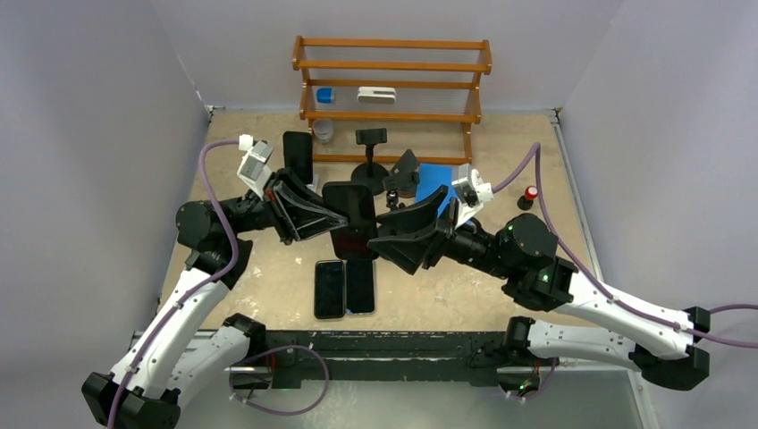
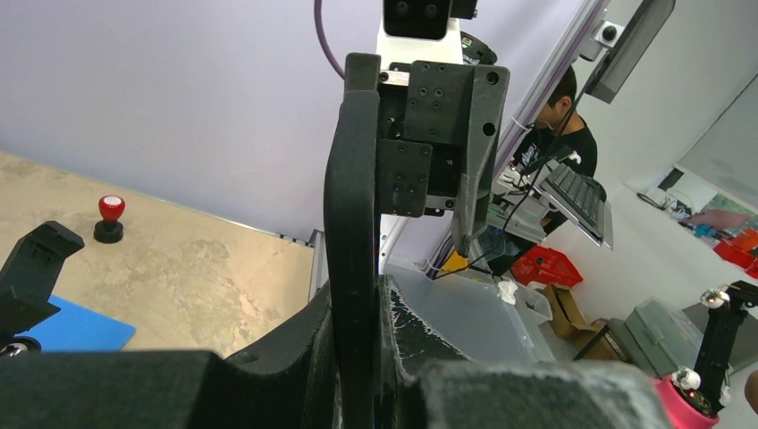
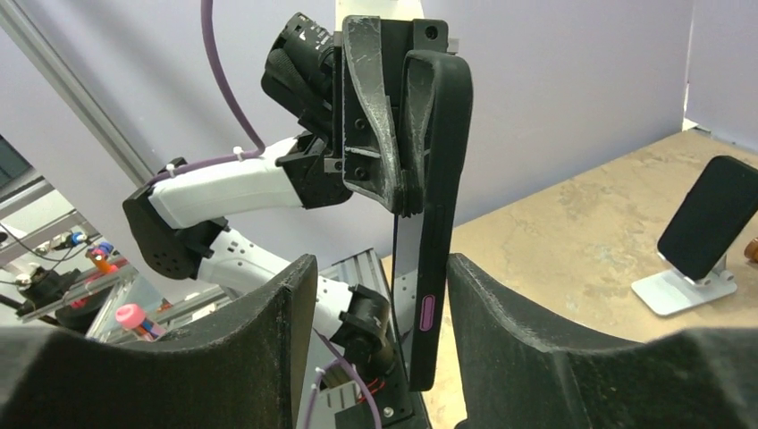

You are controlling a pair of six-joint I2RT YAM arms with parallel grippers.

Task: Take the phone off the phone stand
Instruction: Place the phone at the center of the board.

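A black phone (image 1: 350, 207) hangs upright in the air over the middle of the table, with my left gripper (image 1: 335, 219) shut on its upper part. In the left wrist view its thin edge (image 2: 353, 223) is pinched between the pads. My right gripper (image 3: 383, 304) straddles the phone's lower end (image 3: 438, 223). The right-hand finger (image 3: 509, 331) is almost against the phone, while a clear gap remains at the left-hand finger (image 3: 259, 340). A black phone stand (image 1: 371, 154) with an empty clamp stands behind, near the shelf.
Another phone (image 1: 298, 157) leans on a white stand (image 3: 679, 288) at the back left. Two phones (image 1: 344, 288) lie flat near the front edge. A wooden shelf (image 1: 391, 89), a blue pad (image 1: 435, 176) and a red button (image 1: 530, 194) sit at the back.
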